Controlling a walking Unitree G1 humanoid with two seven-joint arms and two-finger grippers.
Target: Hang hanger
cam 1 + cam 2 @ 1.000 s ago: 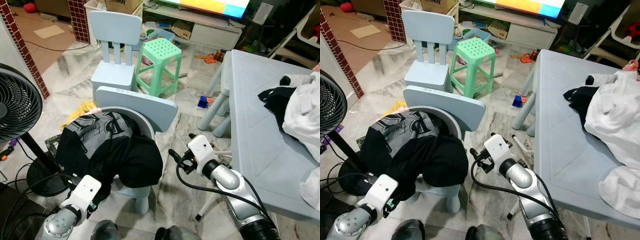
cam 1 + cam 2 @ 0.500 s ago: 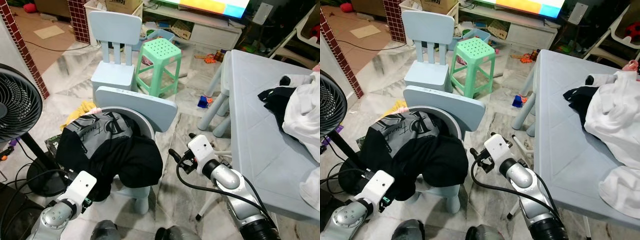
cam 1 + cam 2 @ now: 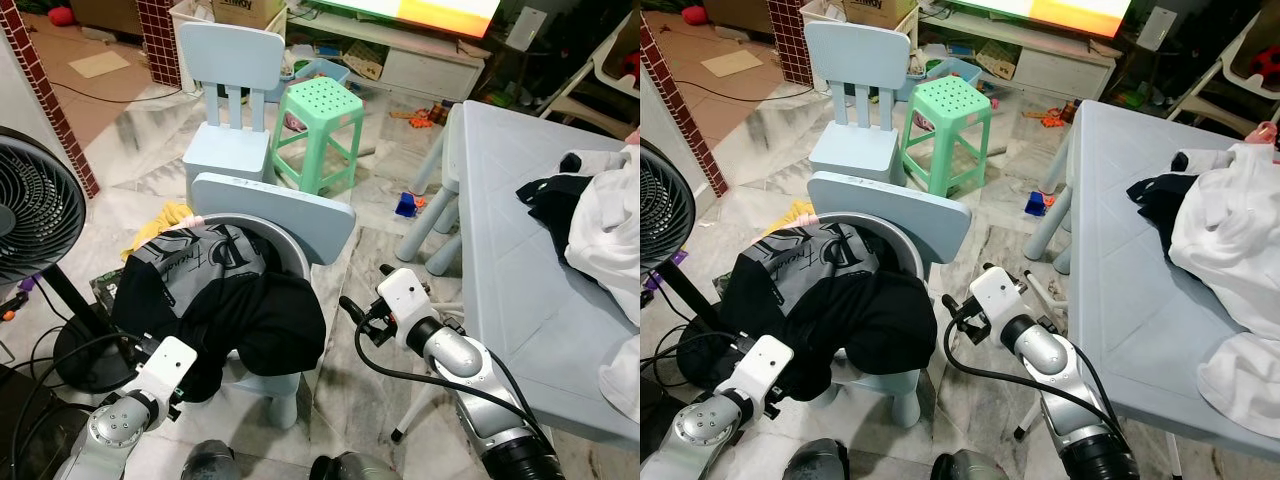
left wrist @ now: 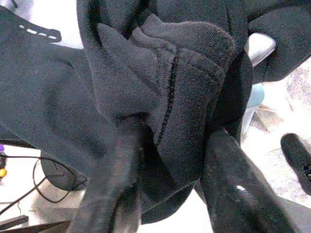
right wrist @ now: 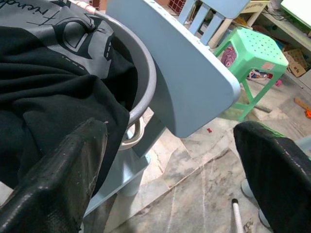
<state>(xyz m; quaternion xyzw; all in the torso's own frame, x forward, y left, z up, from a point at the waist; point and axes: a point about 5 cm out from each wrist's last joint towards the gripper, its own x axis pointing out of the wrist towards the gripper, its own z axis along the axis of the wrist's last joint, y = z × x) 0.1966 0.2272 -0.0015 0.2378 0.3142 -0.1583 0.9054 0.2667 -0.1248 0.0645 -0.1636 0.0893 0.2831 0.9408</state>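
My left gripper (image 4: 170, 160) has its fingers spread around a fold of the black garment (image 3: 255, 315) heaped in the grey basin (image 3: 285, 245) on the near chair (image 3: 290, 215). Right gripper (image 3: 352, 318) hangs open, empty, just right of the pile. No hanger spotted, so left is nearer.

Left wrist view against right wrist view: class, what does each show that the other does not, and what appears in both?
Left wrist view: the left claw with its fingers spread around a thick fold of the black garment, and a cable on the floor.

Right wrist view: the open right claw, the grey basin, the blue chair back and the green stool.

Both: the black garment and marble floor.
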